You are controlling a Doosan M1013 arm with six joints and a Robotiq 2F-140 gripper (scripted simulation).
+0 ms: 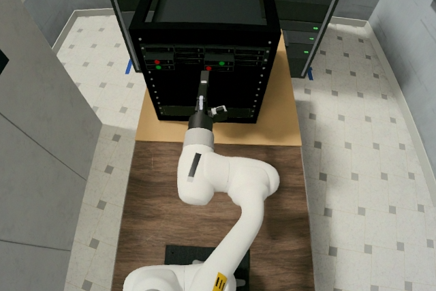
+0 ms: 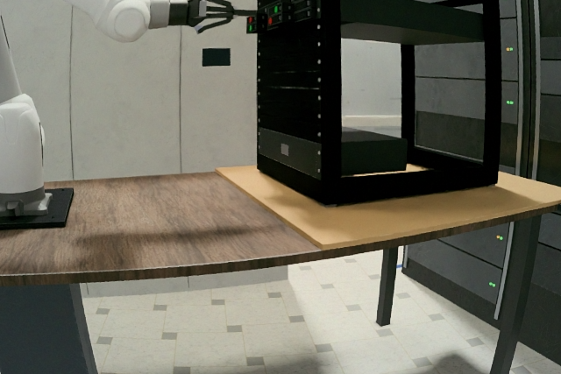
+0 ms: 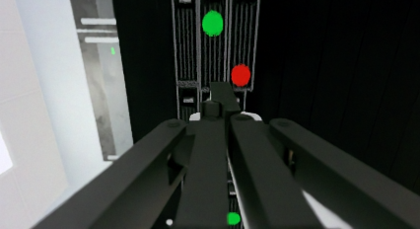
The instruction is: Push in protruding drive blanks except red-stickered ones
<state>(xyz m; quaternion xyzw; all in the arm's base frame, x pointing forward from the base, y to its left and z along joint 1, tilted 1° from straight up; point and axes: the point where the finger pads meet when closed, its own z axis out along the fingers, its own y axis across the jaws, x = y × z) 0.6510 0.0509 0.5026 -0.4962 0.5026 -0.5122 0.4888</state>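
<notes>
The black rack (image 1: 204, 32) (image 2: 330, 89) stands on a tan board (image 1: 281, 122) (image 2: 408, 215). Near its top is a row of drive blanks. On the left, a red-sticker blank (image 1: 157, 61) (image 2: 250, 19) sits above a green-sticker blank (image 1: 158, 67) (image 2: 250, 27), and both stick out. On the right, a green-sticker blank (image 1: 221, 63) (image 2: 274, 10) (image 3: 212, 23) and a red-sticker blank (image 1: 208, 68) (image 2: 270, 20) (image 3: 241, 75) also stick out. My gripper (image 1: 204, 75) (image 2: 242, 12) (image 3: 219, 98) is shut and empty. Its tips are level with the blanks, just in front of the right pair, close beside the red-sticker one.
The tan board lies on a dark wooden table (image 1: 148, 189) (image 2: 136, 220) that also carries my base. Tall server cabinets (image 1: 309, 16) (image 2: 535, 89) stand behind and to the right of the rack. A grey wall panel (image 1: 35, 122) is on the left.
</notes>
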